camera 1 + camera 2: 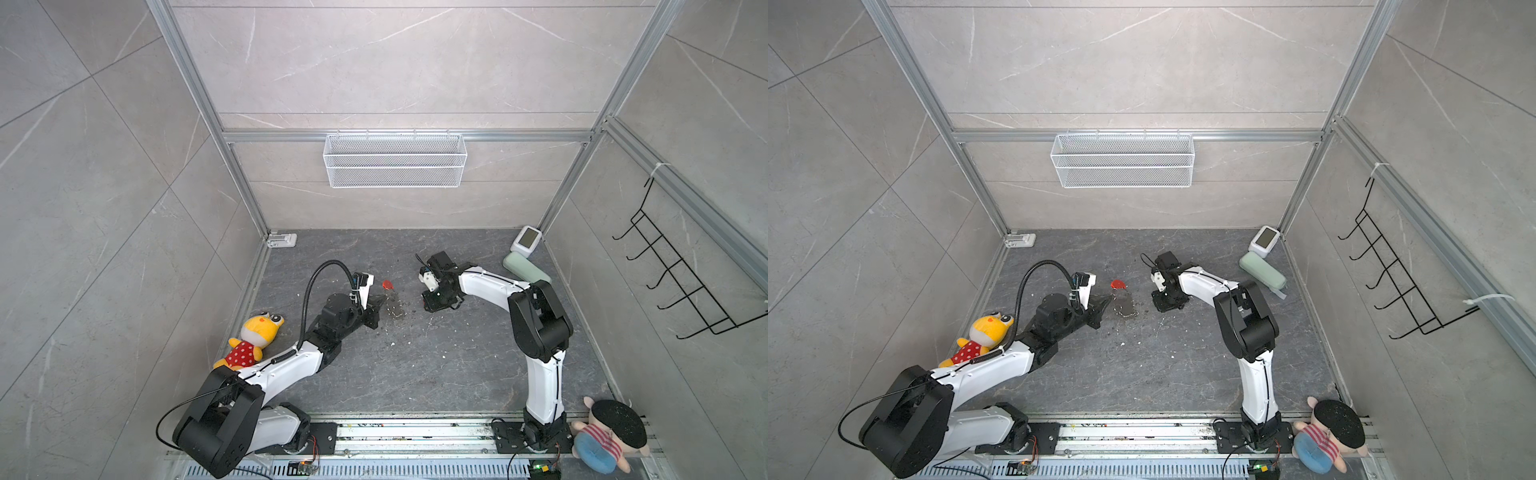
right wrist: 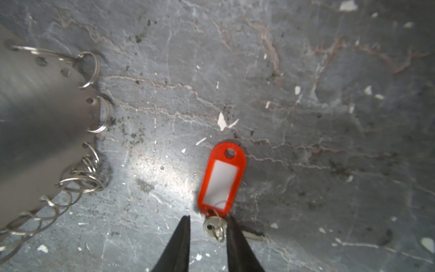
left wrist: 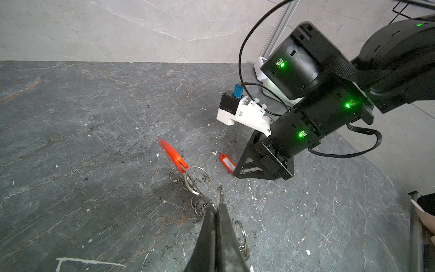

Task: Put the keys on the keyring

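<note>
right wrist view: keys, a small red rectangular plastic tag with a white label window, joined by a thin wire ring to a tiny silver metal key, lying flat on the dark grey stone-patterned tabletop. right gripper, black tapered fingers spread apart, tips either side of the key's round head, not closed on it. keyring, a large grey metal band fringed with small silver split loops, blurred, apart from the tag. left wrist view: left gripper, fingers pressed together, pinching the band's thin edge among the loops; a curved red plastic strip is attached at the band's far end. both top views: keyring lies between the two grippers.
</note>
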Controlling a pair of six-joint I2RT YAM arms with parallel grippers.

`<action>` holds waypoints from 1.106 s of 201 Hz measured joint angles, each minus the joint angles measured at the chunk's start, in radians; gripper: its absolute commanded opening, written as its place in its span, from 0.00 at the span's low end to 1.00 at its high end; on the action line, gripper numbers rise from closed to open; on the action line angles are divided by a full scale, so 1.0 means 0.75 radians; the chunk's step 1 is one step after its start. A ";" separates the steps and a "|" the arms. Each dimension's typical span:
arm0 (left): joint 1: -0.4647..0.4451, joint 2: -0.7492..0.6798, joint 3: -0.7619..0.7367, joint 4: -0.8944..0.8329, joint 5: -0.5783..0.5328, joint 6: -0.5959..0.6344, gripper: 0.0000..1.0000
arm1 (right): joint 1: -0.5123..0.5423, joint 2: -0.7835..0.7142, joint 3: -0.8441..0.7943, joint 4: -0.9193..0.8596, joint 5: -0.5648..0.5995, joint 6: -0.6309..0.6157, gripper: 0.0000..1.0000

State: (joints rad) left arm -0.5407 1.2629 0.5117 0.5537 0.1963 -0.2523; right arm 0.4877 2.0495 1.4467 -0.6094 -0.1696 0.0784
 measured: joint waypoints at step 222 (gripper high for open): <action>0.000 0.000 0.000 0.000 0.001 0.000 0.00 | 0.001 -0.082 -0.078 0.058 0.016 0.052 0.30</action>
State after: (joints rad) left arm -0.5407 1.2629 0.5117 0.5537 0.1967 -0.2523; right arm 0.4881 1.9877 1.3880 -0.5659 -0.1577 0.1173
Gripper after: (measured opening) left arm 0.047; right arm 0.301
